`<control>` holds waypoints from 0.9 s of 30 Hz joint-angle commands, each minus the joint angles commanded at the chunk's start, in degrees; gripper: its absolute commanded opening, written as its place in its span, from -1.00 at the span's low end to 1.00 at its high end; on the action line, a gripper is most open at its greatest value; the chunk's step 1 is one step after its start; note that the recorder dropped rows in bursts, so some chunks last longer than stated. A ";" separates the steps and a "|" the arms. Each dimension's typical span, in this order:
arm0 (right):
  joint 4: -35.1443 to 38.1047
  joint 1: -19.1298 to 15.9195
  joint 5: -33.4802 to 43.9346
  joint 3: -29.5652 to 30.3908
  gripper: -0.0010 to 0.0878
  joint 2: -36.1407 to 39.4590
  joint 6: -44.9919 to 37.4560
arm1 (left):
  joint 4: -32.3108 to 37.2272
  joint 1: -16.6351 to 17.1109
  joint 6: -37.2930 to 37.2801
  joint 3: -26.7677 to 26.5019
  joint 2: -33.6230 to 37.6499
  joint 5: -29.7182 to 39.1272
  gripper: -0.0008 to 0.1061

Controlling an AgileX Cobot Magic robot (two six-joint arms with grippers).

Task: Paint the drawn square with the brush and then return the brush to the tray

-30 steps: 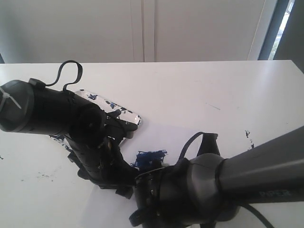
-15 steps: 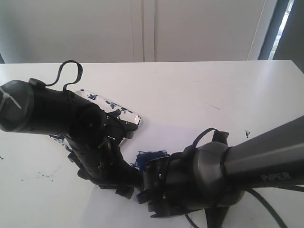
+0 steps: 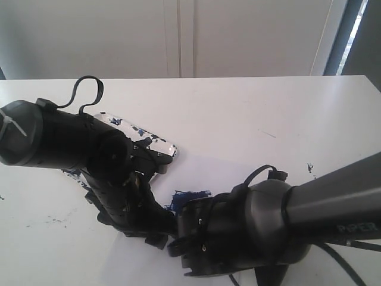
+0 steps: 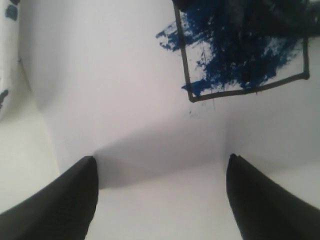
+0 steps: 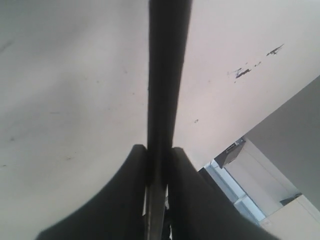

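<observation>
One brush [image 5: 167, 75], one tray [image 3: 162, 143], one square [image 4: 225, 67]

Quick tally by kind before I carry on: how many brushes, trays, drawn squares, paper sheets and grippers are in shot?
brush: 1
tray: 1
drawn square: 1
paper sheet: 1
grippers: 2, the left gripper and the right gripper
Total: 6

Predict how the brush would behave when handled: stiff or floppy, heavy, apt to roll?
The brush runs straight beyond the right gripper, so probably stiff. Its slim shaft suggests light weight. If round, it may roll when set down.
</observation>
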 joint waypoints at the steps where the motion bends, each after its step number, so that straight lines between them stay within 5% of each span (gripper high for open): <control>1: 0.16 0.28 0.00 0.00 -0.98 -0.09 0.00 | 0.00 0.00 0.00 0.00 0.00 0.00 0.42; 12: -0.34 0.42 0.00 1.78 -0.98 -0.09 -1.17 | 0.00 0.00 0.00 0.00 0.00 0.57 0.42; 27: -3.60 -4.62 0.00 2.64 -0.98 0.35 1.15 | 0.00 0.00 0.00 0.00 0.00 0.84 0.42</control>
